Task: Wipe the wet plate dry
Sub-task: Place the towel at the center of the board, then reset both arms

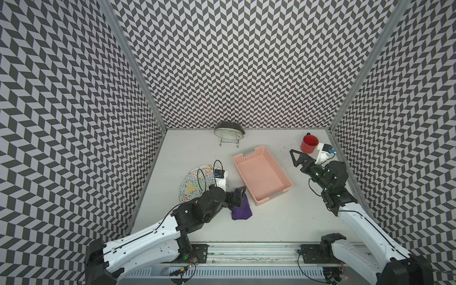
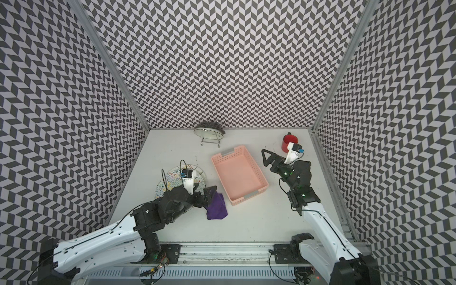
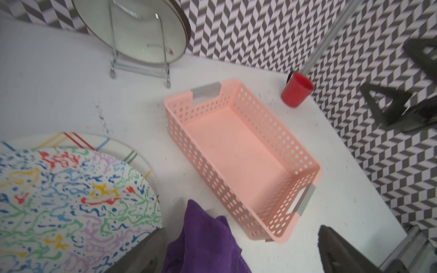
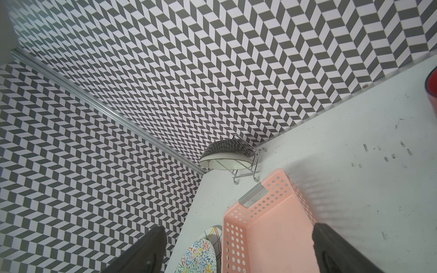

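The left hand (image 1: 238, 196) is seen well above the bench (image 1: 271, 222) with its fingers spread wide, and nothing is gripped by it. A purple cloth (image 1: 243, 212) lies crumpled on the bench under the fingers; whether one finger is touched by it cannot be told. The squiggle-patterned plate (image 1: 195, 185) is found just beside this hand, on the side away from the pink basket (image 1: 283, 172), and is partly covered by the left arm in both top views. It is stacked on a striped plate (image 3: 132, 151), whose rim is shown behind it. The cloth rests between plate and basket, apart from the plate. The right hand (image 1: 296, 156) is held above the bench near the red mug (image 1: 309, 144), fully open and empty, well apart from the plate. Another plate (image 1: 228, 132) is propped on a wire rack at the back wall.
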You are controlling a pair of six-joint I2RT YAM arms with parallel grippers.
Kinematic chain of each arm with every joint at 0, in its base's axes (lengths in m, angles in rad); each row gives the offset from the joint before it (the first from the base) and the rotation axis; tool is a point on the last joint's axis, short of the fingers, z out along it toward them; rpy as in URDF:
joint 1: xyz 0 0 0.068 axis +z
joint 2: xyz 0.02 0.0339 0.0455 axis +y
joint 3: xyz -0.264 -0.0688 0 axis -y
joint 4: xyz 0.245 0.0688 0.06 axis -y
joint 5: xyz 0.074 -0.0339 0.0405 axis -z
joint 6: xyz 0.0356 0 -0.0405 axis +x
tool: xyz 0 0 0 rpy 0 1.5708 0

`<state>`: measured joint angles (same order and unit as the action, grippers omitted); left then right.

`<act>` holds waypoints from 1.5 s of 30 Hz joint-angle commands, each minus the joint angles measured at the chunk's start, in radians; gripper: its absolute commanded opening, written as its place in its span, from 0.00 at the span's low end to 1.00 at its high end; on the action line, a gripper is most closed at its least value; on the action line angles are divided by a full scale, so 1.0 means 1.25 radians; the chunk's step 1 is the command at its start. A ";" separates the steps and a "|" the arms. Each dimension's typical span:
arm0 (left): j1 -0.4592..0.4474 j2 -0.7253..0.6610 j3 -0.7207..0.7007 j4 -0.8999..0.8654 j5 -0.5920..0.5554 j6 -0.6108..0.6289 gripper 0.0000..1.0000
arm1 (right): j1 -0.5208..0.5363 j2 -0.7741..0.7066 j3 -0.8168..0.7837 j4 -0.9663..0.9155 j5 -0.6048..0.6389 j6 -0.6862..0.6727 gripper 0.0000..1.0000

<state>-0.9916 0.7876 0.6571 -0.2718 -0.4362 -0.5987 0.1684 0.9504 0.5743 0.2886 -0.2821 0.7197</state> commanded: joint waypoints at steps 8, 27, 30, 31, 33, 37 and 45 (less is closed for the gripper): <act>0.283 -0.052 -0.074 0.312 -0.233 0.293 1.00 | -0.099 -0.056 -0.089 0.131 0.475 -0.222 1.00; 0.622 0.254 -0.390 1.009 -0.061 0.510 1.00 | -0.100 0.470 -0.334 0.939 0.383 -0.542 1.00; 0.650 0.272 -0.398 1.012 -0.037 0.507 1.00 | -0.095 0.476 -0.304 0.830 0.399 -0.535 1.00; 0.663 0.281 -0.402 1.016 -0.025 0.506 1.00 | -0.094 0.454 -0.266 0.752 0.405 -0.531 0.99; 0.708 0.312 -0.406 1.043 0.041 0.493 1.00 | -0.093 0.491 -0.303 0.913 0.407 -0.540 1.00; 0.797 0.409 -0.390 1.121 0.197 0.430 1.00 | -0.084 0.455 -0.319 0.849 0.419 -0.539 1.00; 0.817 0.620 -0.334 1.273 0.290 0.436 1.00 | -0.076 0.497 -0.295 0.862 0.401 -0.563 0.99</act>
<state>0.0387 1.5131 0.2443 1.1561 -0.1436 -0.0578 0.0669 1.5593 0.1802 1.3544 0.2272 0.0319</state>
